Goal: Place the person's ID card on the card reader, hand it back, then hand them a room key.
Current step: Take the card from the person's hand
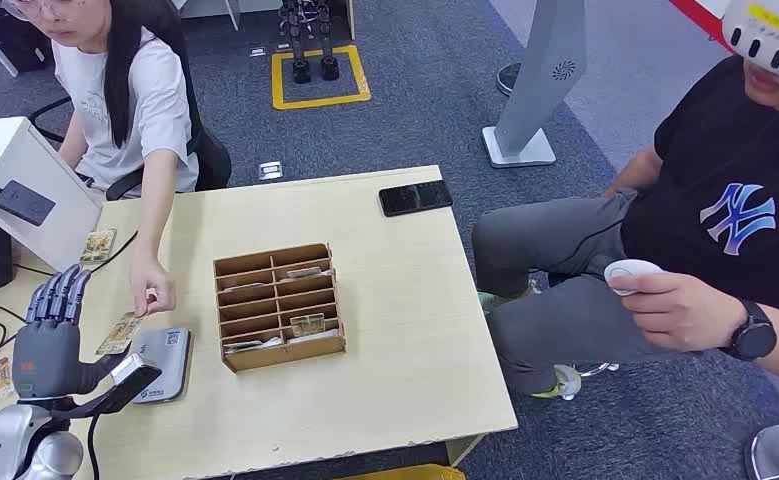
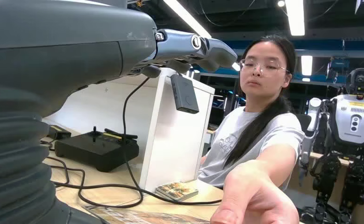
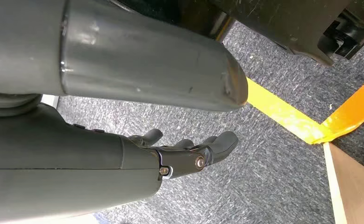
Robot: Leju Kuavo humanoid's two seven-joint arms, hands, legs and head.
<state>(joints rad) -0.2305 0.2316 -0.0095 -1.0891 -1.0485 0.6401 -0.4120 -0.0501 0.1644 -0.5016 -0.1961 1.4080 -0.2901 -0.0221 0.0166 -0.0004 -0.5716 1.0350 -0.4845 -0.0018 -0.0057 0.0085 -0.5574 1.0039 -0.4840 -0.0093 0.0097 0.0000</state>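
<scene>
Here, going from left to right:

Left hand (image 1: 50, 335): it is up over the left side of the table (image 1: 405, 330). Its fingers (image 1: 57, 297) point up and stand apart. Its thumb sticks out over the card reader. It holds nothing.

ID card (image 1: 120, 333): it sits just past the thumb side of the left hand, by the far left corner of the card reader. I cannot tell if the card touches the robot's thumb. The person's hand (image 1: 152, 293) has its fingertips on the top end of the card.

Card reader (image 1: 165, 362): a flat grey box lying on the table, between the left hand and the wooden box.

Wooden box (image 1: 279, 305): it stands in the middle of the table. It has many slots, and a few hold cards.

Black phone (image 1: 415, 197): it lies flat at the far right edge of the table.

Right hand (image 3: 189, 151): it hangs down over the grey carpet by the yellow tape. Its fingers are loosely bent and hold nothing.
</scene>
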